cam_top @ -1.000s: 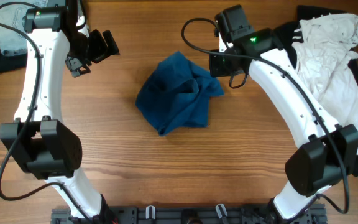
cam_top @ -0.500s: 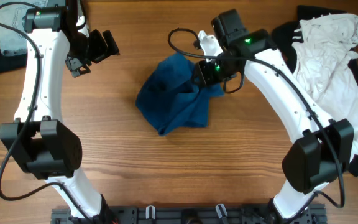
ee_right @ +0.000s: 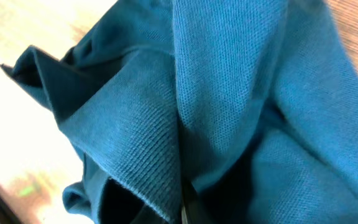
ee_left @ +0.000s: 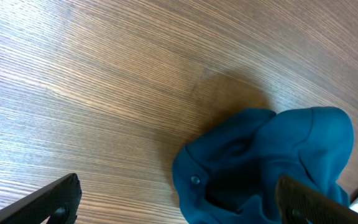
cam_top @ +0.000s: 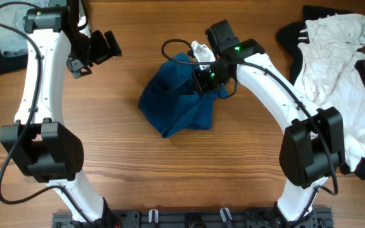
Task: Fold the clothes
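The wooden table (cam_top: 170,183) fills the overhead view, its grain running left to right. At the upper right of the frame a crumpled white garment (cam_top: 334,57) lies heaped on a dark garment (cam_top: 290,37) that shows along its left edge and at the lower right. The shirt (cam_top: 176,107), dark blue and rumpled into a loose mound, sits at the middle of the frame, a little above centre, well apart from both piles. At the upper left corner a pale denim piece (cam_top: 8,39) lies on something darker, partly hidden behind my left arm. My right gripper (cam_top: 203,79) is down on the upper right edge of the shirt, clenched on a fold of its cloth; in the right wrist view blue ribbed folds fill almost the whole frame and run down to my dark fingertip (ee_right: 184,202) at the bottom edge. My left gripper (cam_top: 100,52) hangs released in the upper left of the overhead view, grasping nothing, well left of the shirt. In the left wrist view its two fingers (ee_left: 55,196) stand wide apart at the bottom corners, with bare wood between them and the shirt at the lower right.
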`<state>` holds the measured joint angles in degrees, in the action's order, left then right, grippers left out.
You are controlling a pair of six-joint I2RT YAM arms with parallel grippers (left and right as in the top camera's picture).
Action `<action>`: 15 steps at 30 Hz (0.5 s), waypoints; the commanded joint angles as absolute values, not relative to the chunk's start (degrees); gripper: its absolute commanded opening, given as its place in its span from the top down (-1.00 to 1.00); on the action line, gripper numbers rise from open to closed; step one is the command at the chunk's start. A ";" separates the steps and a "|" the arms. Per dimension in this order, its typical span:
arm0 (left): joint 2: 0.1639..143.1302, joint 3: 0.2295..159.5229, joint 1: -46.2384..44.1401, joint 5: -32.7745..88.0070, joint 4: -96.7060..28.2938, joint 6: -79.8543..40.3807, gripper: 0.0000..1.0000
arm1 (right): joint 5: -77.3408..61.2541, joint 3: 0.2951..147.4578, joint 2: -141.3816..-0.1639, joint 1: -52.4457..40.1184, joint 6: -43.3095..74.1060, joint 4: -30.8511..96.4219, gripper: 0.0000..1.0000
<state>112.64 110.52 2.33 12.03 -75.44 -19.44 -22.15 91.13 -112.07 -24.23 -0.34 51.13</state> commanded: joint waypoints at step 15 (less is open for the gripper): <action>113.27 110.56 2.26 10.35 -75.31 -19.75 -0.99 | 5.43 101.25 -111.74 -24.01 11.42 55.88 0.91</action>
<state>112.64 110.52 2.33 11.29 -75.44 -19.44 -3.44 100.31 -112.29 -24.18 7.94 54.89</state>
